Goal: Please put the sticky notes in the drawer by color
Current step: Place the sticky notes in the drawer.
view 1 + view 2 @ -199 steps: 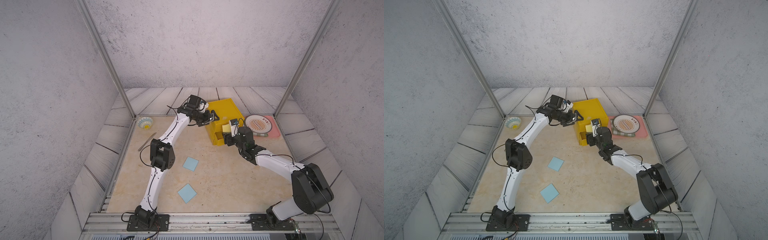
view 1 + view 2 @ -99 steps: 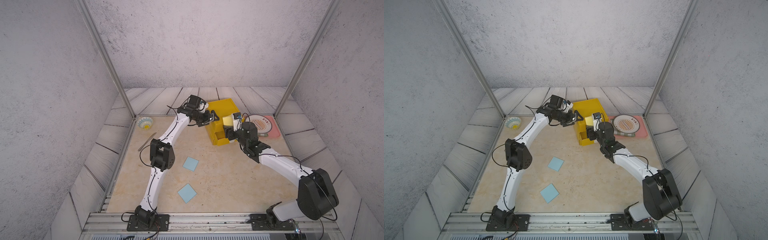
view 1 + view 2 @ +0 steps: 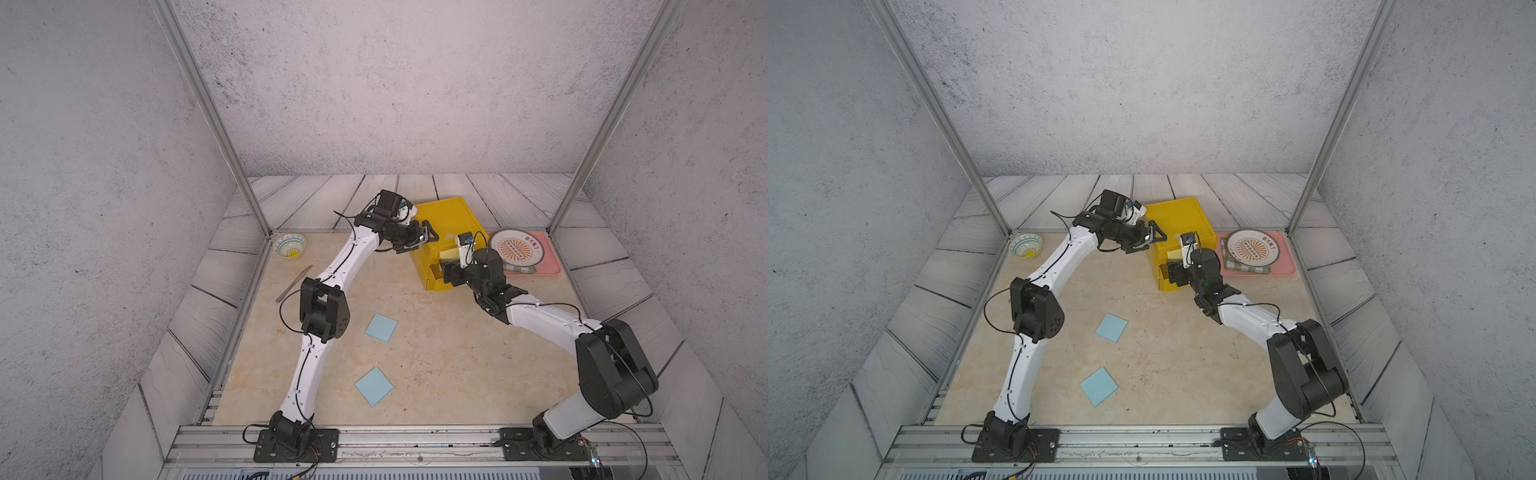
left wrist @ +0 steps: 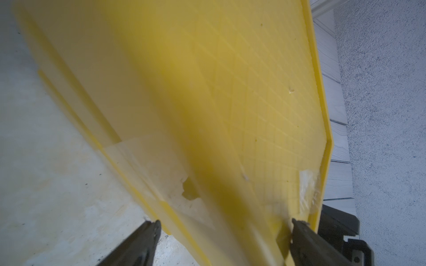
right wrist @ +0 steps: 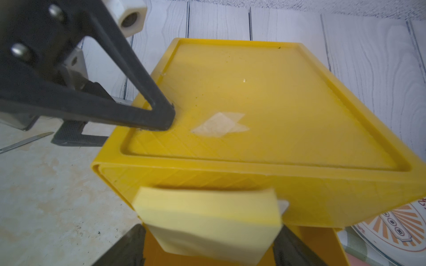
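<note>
The yellow drawer box (image 3: 451,218) stands at the back with one drawer (image 5: 318,244) pulled out. My right gripper (image 5: 211,228) is at that drawer's front, open, its fingers flanking a yellow sticky note pad (image 5: 207,214) that looks blurred and loose over the drawer; the same pad (image 3: 449,253) shows in a top view. My left gripper (image 3: 424,241) stands open across the box's left top edge, with one of its fingers (image 5: 161,115) on the lid. Two light blue sticky notes (image 3: 381,327) (image 3: 374,385) lie flat on the table between the arms.
A pink tray (image 3: 548,266) right of the box carries a round plate (image 3: 515,249) on a green checked cloth (image 3: 519,270). A small patterned bowl (image 3: 290,246) and a thin metal tool (image 3: 294,283) lie at the far left.
My right gripper shifted at the drawer front with the yellow pad, and its jaws have spread wider. The left arm and both blue notes have not moved.
</note>
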`<action>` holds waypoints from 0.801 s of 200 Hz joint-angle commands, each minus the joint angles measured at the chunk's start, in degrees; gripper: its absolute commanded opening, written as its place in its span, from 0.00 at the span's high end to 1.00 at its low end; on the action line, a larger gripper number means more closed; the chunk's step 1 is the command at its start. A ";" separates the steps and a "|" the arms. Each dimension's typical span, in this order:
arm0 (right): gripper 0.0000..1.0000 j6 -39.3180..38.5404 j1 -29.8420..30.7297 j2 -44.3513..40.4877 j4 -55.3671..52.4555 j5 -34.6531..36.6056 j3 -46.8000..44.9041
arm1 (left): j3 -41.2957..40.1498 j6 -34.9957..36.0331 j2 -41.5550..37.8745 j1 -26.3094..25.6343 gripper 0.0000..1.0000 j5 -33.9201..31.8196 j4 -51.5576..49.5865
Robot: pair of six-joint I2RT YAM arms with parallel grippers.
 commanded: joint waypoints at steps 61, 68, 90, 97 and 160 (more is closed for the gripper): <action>0.10 0.38 -0.24 -9.45 -7.38 1.73 -0.48 | -0.96 1.06 -2.14 0.04 0.06 -0.75 -2.60; 0.11 0.96 -0.23 -11.59 -10.65 1.66 -0.16 | -0.96 1.12 -2.27 0.04 0.06 -0.82 -2.82; 0.13 3.41 -0.63 -17.76 -19.48 -0.27 -0.35 | -0.83 1.12 -2.41 0.04 0.06 -0.84 -2.81; 0.16 4.64 -0.67 -19.50 -21.80 -1.06 -0.83 | -0.63 1.09 -2.40 0.04 0.06 -0.75 -2.84; 0.58 11.60 -1.93 -22.23 -26.60 -7.37 -8.58 | 2.25 1.16 -0.47 0.52 0.06 -0.49 -4.39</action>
